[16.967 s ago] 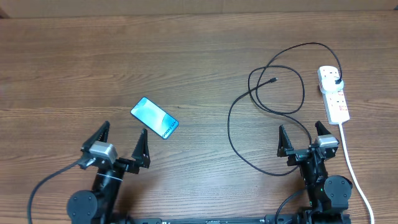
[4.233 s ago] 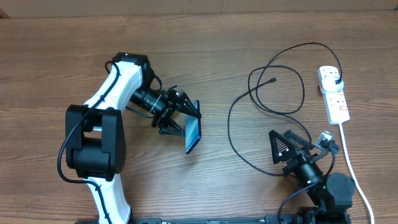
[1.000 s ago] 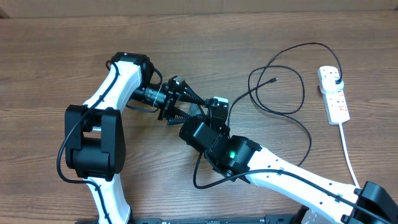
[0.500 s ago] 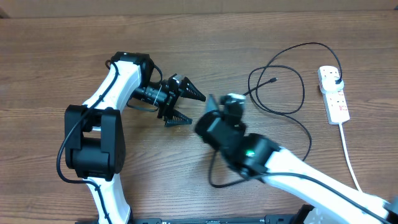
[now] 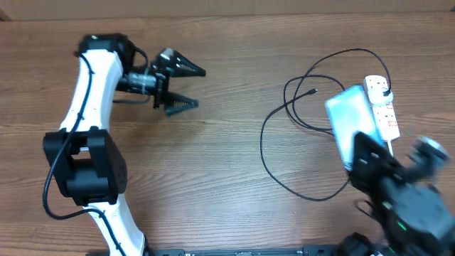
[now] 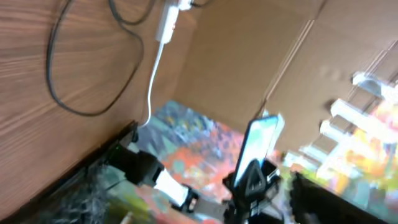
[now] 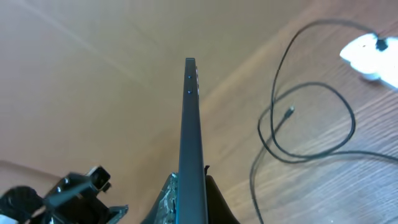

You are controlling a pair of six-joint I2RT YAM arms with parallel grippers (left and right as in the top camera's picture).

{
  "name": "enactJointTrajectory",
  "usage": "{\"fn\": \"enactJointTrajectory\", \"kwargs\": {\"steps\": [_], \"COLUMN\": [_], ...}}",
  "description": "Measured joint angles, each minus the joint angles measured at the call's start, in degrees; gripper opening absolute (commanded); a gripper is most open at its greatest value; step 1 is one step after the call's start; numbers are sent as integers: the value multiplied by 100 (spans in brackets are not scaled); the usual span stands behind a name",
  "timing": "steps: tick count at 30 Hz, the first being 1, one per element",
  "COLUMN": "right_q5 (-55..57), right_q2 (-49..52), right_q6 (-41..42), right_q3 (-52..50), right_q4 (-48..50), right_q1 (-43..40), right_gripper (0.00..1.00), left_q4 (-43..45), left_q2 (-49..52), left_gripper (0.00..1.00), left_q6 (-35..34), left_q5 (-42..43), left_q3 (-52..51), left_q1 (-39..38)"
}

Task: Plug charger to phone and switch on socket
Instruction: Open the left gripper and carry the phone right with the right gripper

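Observation:
My right gripper [image 7: 191, 186] is shut on the phone [image 7: 191, 124], which stands edge-on between its fingers. From overhead the phone [image 5: 348, 119] shows its pale blue screen, lifted over the right side of the table just left of the socket [image 5: 384, 114]. The right gripper [image 5: 366, 158] below it is blurred. The charger [image 5: 302, 142] lies in black loops on the wood, its connector tip [image 5: 313, 92] free and its plug [image 5: 384, 92] in the socket. My left gripper [image 5: 186, 87] hangs open and empty at the far upper left.
The socket's thick white cord [image 5: 402, 185] runs down toward the table's front right edge. Cardboard walls [image 7: 93, 74] back the table. In the left wrist view the phone [image 6: 259, 144] stands far off, with the charger [image 6: 74, 93] and white cord [image 6: 151, 87] on the wood.
The right arm has swung the phone from the table's middle to the right, beside the socket. The left gripper let go, opened wide and drew back to the upper left.

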Motion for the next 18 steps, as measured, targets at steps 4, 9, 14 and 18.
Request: {"fn": "enactJointTrajectory", "kwargs": {"steps": [4, 9, 14, 18], "right_q5": [15, -4, 4, 7], "right_q2": [-240, -131, -103, -87], "right_q6": [28, 66, 376, 533], "right_q3": [-2, -258, -566, -769], "right_q4": [-376, -420, -238, 142], "right_q1": [-46, -44, -44, -44], "right_gripper": [4, 4, 4, 4], "left_q4": [-59, -70, -72, -76], "left_q2": [-195, -1189, -2962, -4612], "left_gripper": [92, 89, 100, 100], "left_q6": [243, 293, 39, -531], "left_q5": [-103, -603, -1825, -3134], "left_q3": [455, 461, 503, 590], "left_q1": [37, 26, -192, -905]}}
